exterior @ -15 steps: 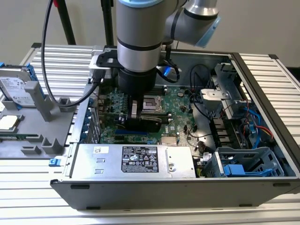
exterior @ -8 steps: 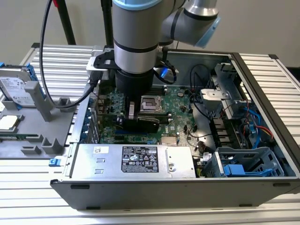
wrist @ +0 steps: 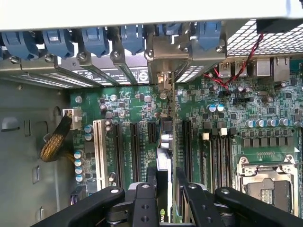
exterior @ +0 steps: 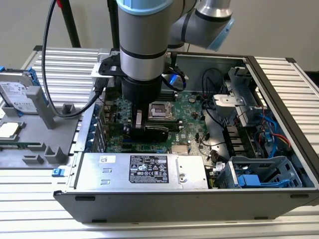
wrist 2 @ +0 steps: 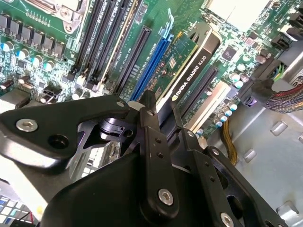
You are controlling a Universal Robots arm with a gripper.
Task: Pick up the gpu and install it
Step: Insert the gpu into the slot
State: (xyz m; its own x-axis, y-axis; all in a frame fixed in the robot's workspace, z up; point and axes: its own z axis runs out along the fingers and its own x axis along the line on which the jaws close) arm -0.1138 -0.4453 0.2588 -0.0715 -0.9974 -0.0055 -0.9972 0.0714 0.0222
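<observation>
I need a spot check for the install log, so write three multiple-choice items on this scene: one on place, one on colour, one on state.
1. Where is the gpu?
A. On the grey tray outside the case
B. Between the fingers of the gripper, over the motherboard
C. On top of the power supply

2. What colour is the long slot beside the gpu in the second wrist view?
A. Red
B. Yellow
C. Blue

3. How is the computer case?
A. Open, with the motherboard exposed
B. Shut with a side panel
C. Standing upright on its end

Answers:
1. B: both wrist views show the card on edge between the two fingers.
2. C: the slot beside the card is blue.
3. A: the exterior view looks straight onto the board.
</observation>
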